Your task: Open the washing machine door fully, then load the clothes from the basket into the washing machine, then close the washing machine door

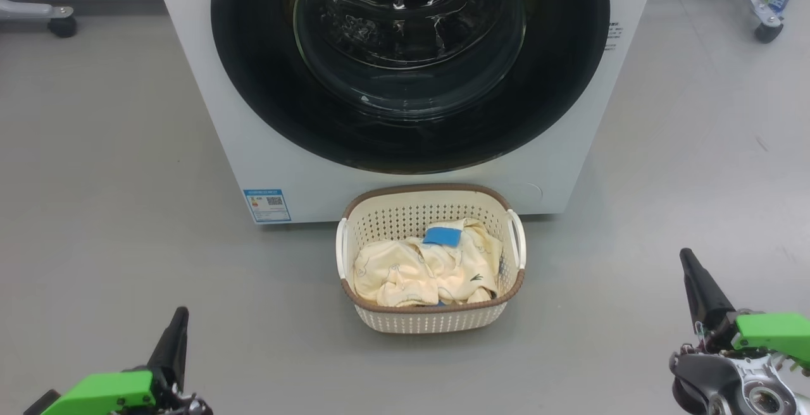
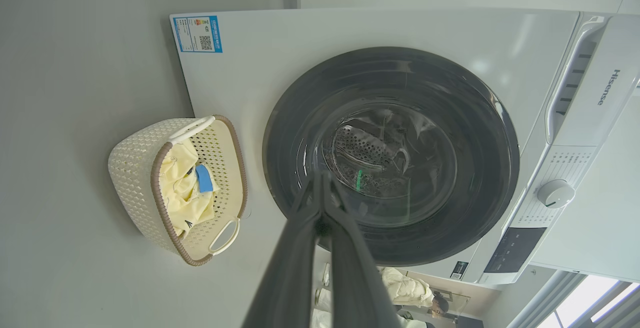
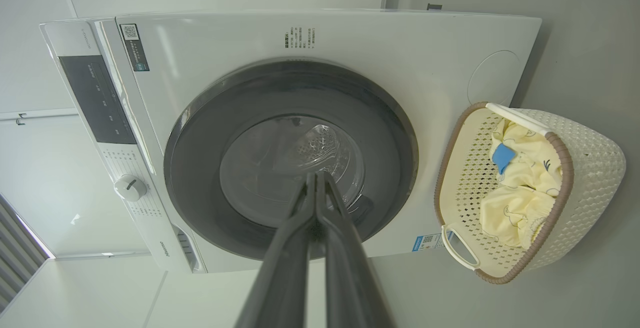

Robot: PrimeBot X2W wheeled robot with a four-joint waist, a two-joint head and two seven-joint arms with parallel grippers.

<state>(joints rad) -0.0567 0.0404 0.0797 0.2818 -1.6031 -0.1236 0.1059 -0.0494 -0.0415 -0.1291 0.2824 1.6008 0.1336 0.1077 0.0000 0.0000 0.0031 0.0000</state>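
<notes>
The white washing machine (image 1: 202, 105) stands straight ahead, its round black-ringed door (image 1: 266, 86) shut flat against the front. On the floor just before it sits the cream basket (image 1: 430, 323), holding pale yellow clothes (image 1: 405, 269) with a blue patch on top. My left gripper (image 1: 180, 314) is low at the left, shut and empty, well clear of the basket. At the lower right my right gripper (image 1: 686, 257) is shut too, holding nothing. Both wrist views look along closed fingers (image 2: 320, 188) (image 3: 316, 178) towards the door (image 2: 390, 68) (image 3: 200, 143), with the basket (image 2: 135, 178) (image 3: 590, 168) off to one side.
Grey floor spreads on both sides of the machine. A wheeled base (image 1: 63, 26) stands at the far left and a caster with a frame (image 1: 767, 32) at the far right. A blue label (image 1: 267, 205) marks the machine's lower left corner. The control panel and dial (image 2: 555, 193) are at its top.
</notes>
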